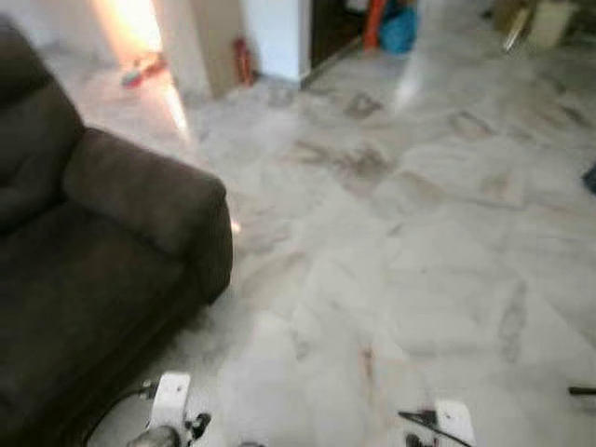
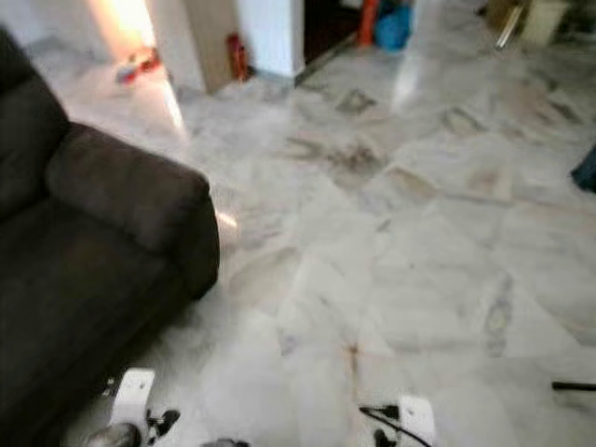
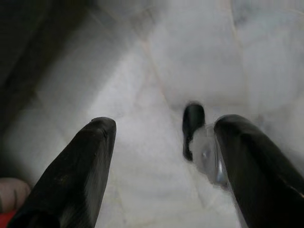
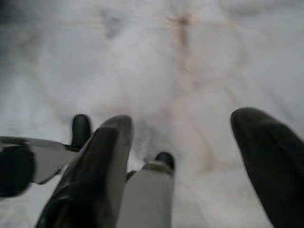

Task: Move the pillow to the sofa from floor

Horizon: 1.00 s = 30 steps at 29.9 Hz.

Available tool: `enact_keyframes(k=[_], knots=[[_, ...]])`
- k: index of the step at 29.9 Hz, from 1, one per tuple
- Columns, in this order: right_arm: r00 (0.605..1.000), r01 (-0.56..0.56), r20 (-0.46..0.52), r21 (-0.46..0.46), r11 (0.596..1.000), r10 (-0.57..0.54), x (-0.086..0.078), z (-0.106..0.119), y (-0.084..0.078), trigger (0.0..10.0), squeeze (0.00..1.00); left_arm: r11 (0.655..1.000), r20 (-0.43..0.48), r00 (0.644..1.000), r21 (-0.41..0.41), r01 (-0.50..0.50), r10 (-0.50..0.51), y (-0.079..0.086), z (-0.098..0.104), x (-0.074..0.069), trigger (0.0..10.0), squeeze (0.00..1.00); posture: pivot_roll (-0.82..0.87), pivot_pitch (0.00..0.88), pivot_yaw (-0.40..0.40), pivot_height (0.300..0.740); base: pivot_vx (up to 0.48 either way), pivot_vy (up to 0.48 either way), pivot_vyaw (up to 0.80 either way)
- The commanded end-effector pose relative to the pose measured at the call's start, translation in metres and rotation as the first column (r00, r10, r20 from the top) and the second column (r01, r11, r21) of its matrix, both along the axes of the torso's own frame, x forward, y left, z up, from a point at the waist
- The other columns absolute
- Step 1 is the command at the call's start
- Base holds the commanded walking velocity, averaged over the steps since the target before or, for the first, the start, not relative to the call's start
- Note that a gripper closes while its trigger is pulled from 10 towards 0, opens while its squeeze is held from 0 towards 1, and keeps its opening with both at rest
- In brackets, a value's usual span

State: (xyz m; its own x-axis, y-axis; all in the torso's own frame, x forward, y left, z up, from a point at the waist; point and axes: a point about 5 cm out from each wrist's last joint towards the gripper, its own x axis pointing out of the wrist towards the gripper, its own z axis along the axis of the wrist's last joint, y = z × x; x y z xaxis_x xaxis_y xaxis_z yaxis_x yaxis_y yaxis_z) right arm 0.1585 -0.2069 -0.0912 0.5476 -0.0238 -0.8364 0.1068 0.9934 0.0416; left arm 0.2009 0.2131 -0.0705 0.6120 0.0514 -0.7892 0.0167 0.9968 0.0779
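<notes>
Beside the robot's left stands one dark sofa (image 1: 84,270), its armrest jutting toward open marble floor (image 1: 391,242). No pillow lies on the tiles I can see, nor on the seat, so I judge this the searching step: next it must turn or walk until the pillow comes into sight, then bend for it. Two grippers hang low, pointing at the floor: the left gripper (image 3: 164,161) and right gripper (image 4: 183,156) both have fingers spread apart, holding nothing.
</notes>
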Motion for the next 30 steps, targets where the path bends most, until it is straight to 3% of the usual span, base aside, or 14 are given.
enact_keyframes(k=[1, 19, 30], knots=[[0.999, 0.010, -0.037, -0.009, 1.000, -0.010, -0.011, -0.004, -0.005, 10.0, 0.00, 1.000, -0.014, 1.000, -0.005, 0.001, -0.001, -0.002, -0.002, -0.003, 10.0, 0.00, 0.07, 0.047, 0.002, 0.740, 0.000, 0.000, 0.80], [0.999, -0.011, -0.042, -0.040, 0.999, 0.009, -0.011, -0.002, -0.015, 10.0, 0.00, 0.999, -0.007, 0.999, -0.030, -0.035, 0.035, -0.014, -0.005, -0.004, 10.0, 0.00, 0.07, 0.023, -0.052, 0.740, 0.000, 0.000, 0.80], [0.999, -0.002, -0.052, -0.060, 0.998, -0.001, -0.019, -0.002, -0.027, 10.0, 0.00, 0.996, -0.025, 0.997, -0.046, -0.080, 0.079, -0.026, -0.011, -0.013, 10.0, 0.00, 0.07, 0.043, -0.100, 0.740, 0.000, 0.000, 0.80]])
